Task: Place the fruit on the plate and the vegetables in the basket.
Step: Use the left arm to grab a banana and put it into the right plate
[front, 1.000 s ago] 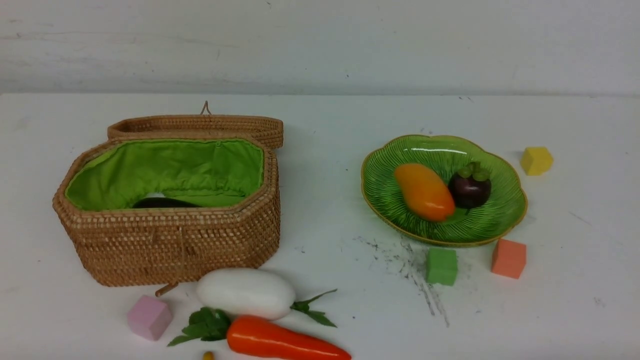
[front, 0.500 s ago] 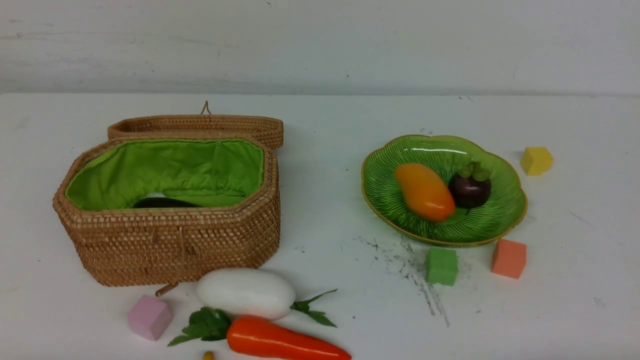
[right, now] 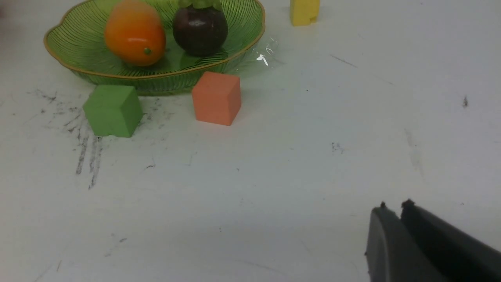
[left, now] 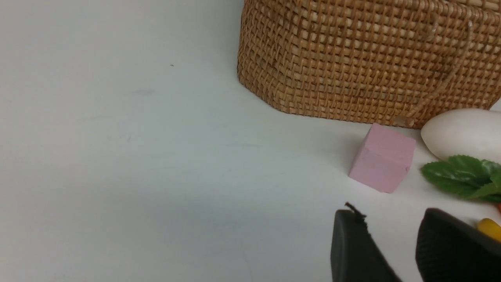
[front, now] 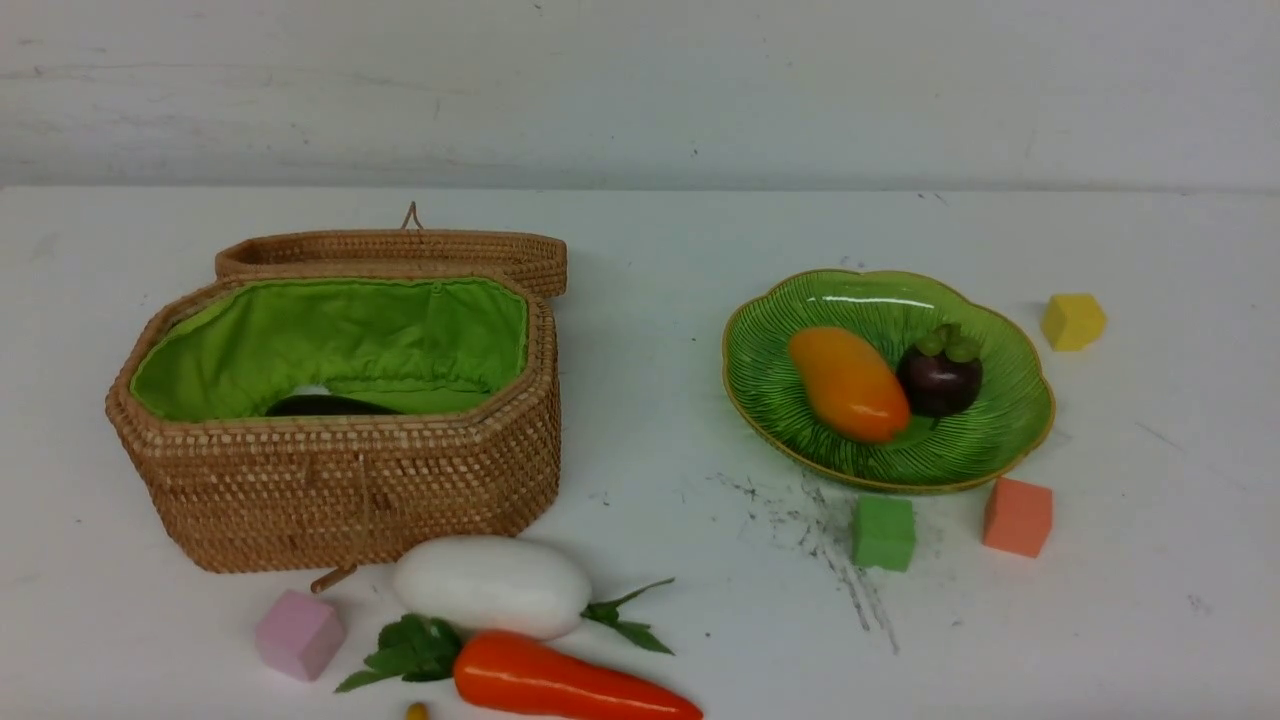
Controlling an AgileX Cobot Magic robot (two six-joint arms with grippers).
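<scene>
The orange-yellow mango (front: 848,383) and purple mangosteen (front: 940,375) lie on the green scalloped plate (front: 775,400) and a dark piece (front: 325,405) sits in the tan woven basket (front: 340,490), but the white oval vegetable (front: 490,585) and orange carrot (front: 570,680) lie outside it, with the left gripper (left: 391,213) spread empty and the right gripper (right: 394,205) pressed together.

Mango (front: 848,384) on plate (front: 1012,425); basket's (front: 340,490) probable eggplant (front: 330,406)

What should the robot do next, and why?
Probably move the left jaws, which stand apart, over to the white vegetable and close on it. It and the carrot lie on the table in front of the basket, not in it, and the left wrist view shows it near those jaws.
</scene>
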